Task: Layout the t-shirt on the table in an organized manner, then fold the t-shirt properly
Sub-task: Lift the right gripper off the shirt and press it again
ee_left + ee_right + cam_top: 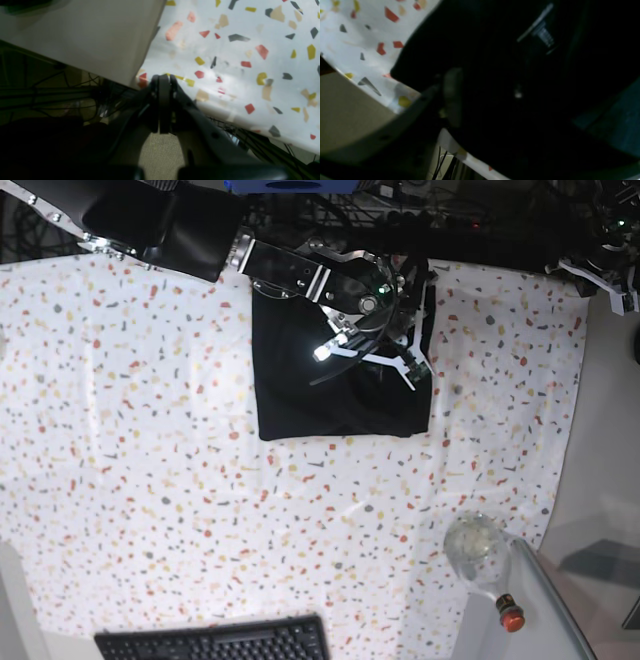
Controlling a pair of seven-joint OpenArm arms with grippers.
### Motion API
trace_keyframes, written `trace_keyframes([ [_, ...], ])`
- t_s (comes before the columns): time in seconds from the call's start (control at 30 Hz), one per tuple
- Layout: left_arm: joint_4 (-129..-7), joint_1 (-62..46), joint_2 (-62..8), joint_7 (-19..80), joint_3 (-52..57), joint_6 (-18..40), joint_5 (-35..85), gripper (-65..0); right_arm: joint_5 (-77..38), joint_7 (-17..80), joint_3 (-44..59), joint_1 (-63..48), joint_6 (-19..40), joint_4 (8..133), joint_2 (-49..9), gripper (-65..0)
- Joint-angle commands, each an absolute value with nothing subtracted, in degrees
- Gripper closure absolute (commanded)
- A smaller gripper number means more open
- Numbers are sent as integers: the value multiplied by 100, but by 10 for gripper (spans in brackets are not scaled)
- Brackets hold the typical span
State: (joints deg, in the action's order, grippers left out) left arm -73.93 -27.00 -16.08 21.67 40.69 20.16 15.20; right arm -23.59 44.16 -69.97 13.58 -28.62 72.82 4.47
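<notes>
Right gripper (385, 355) works over a folded black fabric t-shirt (300, 395) on the speckled white table (150, 480).
Its jaws are half open and closing, but their hold cannot be told (too dark); the left gripper (163, 81) is closed, empty.

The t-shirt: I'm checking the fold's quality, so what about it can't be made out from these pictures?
- Base view: the right pincer and its arm cover the t-shirt's far part, hiding the edge there.
- Right wrist view: the t-shirt is near-black and blurred; the label is unreadable, and one pincer finger is lost against the fabric, so any grip is unclear.
- Left wrist view: only the table and the shut left pincer; no shirt.
</notes>
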Motion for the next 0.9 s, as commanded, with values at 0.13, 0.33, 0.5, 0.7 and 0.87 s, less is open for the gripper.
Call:
trace_keyframes([
  [0.13, -7477, -2730, -1710, 2062, 4110, 2009, 1543, 0, -2334, 4347, -6967, 1429, -2273, 7380, 593, 0],
  [0.33, -7468, -2703, -1710, 2062, 4110, 2009, 1543, 0, -2325, 4356, -6976, 1358, -2088, 7415, 611, 0],
  [0.5, -7477, -2686, -1710, 2070, 4110, 2009, 1543, 0, -2325, 4374, -7011, 1358, -2079, 7512, 681, 0],
  [0.7, -7477, -2615, -1710, 2097, 4110, 2009, 1543, 0, -2316, 4330, -7609, 1560, -2079, 7591, 699, 0],
  [0.87, -7477, -2615, -1701, 2097, 4084, 2009, 1543, 0, -2325, 4136, -7626, 1569, -2079, 7354, 734, 0],
])
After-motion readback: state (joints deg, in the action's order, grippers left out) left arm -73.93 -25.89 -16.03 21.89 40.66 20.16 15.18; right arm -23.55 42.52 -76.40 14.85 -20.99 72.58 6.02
